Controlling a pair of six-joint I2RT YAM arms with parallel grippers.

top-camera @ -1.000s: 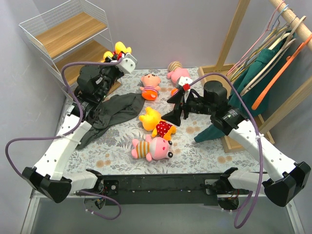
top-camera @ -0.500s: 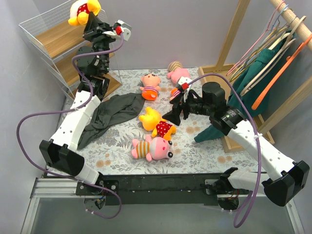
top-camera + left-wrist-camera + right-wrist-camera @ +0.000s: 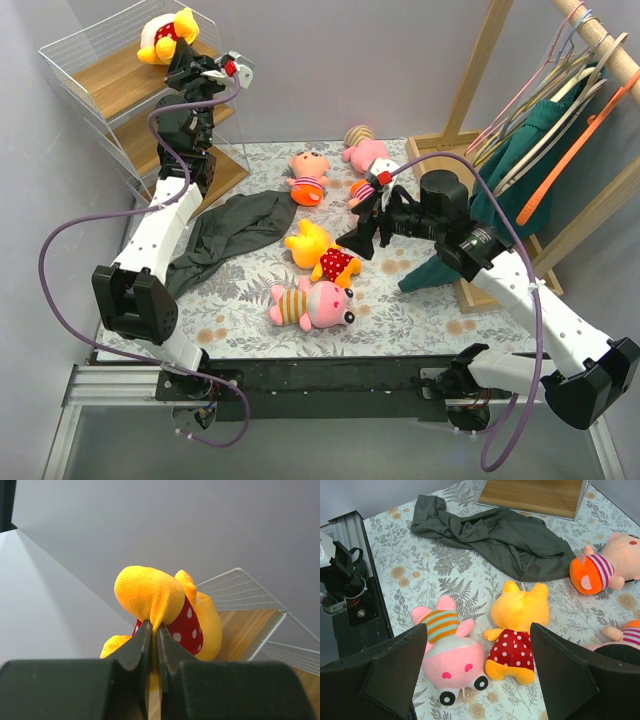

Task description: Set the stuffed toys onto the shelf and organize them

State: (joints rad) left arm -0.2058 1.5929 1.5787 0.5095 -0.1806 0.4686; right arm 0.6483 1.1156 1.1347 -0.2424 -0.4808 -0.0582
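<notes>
My left gripper (image 3: 185,55) is raised at the top of the white wire shelf (image 3: 100,75) and is shut on a yellow bear in a red dotted shirt (image 3: 165,35), which hangs over the top board; in the left wrist view the jaws pinch the bear (image 3: 165,605). My right gripper (image 3: 362,228) is open and empty above the table, over a second yellow bear (image 3: 519,625) and a pink pig (image 3: 451,655). A peach-orange doll (image 3: 308,175) and another toy (image 3: 362,150) lie further back.
A dark grey cloth (image 3: 225,235) lies on the table's left side below the shelf. A wooden clothes rack (image 3: 540,140) with hangers and green garments stands at the right. The table has a floral cover (image 3: 400,320).
My left arm has lifted the yellow bear from beside the shelf up to the top board. The right arm has barely moved.
</notes>
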